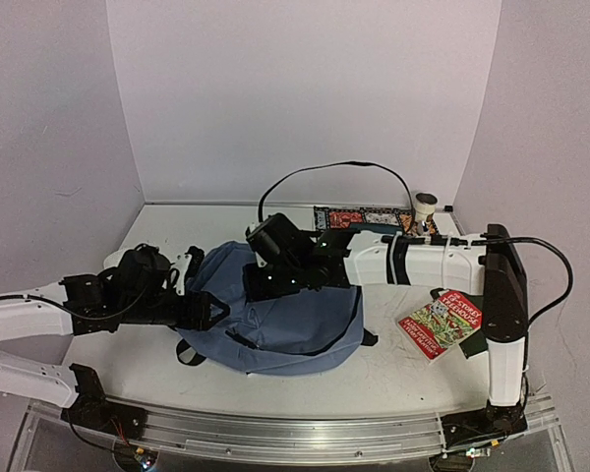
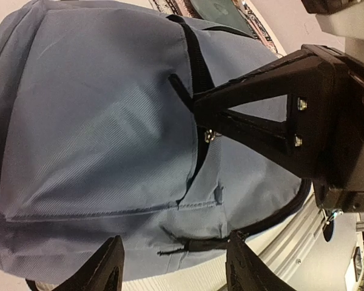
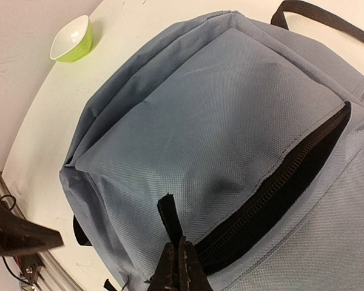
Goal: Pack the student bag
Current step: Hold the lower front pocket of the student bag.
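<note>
The student bag lies flat at the middle of the table, slate-blue with black straps; it also fills the left wrist view and the right wrist view. Its front pocket zipper gapes partly open. My right gripper is shut on the black zipper pull tab of that pocket, above the bag's left half. My left gripper stands open at the bag's near left edge. A second black pull tab lies loose between its fingers, close to the right finger.
A red-and-green book lies right of the bag. A patterned flat item and a white roll sit at the back right. A green bowl stands beyond the bag's left side. A metal rail runs along the near edge.
</note>
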You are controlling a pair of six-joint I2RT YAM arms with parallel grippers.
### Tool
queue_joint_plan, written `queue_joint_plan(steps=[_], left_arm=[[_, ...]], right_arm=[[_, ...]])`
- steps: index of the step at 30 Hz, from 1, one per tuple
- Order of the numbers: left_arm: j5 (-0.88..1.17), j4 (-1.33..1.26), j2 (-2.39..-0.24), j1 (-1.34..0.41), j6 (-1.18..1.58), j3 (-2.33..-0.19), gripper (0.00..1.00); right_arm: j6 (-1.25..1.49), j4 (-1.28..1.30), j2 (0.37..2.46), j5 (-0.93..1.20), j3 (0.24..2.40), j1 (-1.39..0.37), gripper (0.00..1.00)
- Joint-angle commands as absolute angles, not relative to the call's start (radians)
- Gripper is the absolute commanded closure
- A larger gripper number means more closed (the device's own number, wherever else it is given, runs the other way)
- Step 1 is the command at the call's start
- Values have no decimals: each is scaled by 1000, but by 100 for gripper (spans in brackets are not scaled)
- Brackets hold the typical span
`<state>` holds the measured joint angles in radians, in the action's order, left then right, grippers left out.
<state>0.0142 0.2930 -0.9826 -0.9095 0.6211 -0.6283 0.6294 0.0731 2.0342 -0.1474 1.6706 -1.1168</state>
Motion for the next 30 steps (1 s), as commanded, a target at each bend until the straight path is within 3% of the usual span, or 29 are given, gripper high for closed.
queue_joint_plan(steps=[1, 21, 27, 30], left_arm=[[-98, 155, -1034, -939, 592, -630, 40], [-72, -59, -1232, -963, 459, -657, 39], [-67, -78, -1280, -966, 454, -652, 64], [-50, -73, -1268, -967, 455, -643, 86]], right_arm=[[656, 19, 2012, -129, 1737, -1119, 100], [701, -32, 2008, -85, 1721, -1119, 100], [699, -36, 2006, -90, 1720, -1119, 100], [693, -37, 2000, -110, 1716, -1118, 100]])
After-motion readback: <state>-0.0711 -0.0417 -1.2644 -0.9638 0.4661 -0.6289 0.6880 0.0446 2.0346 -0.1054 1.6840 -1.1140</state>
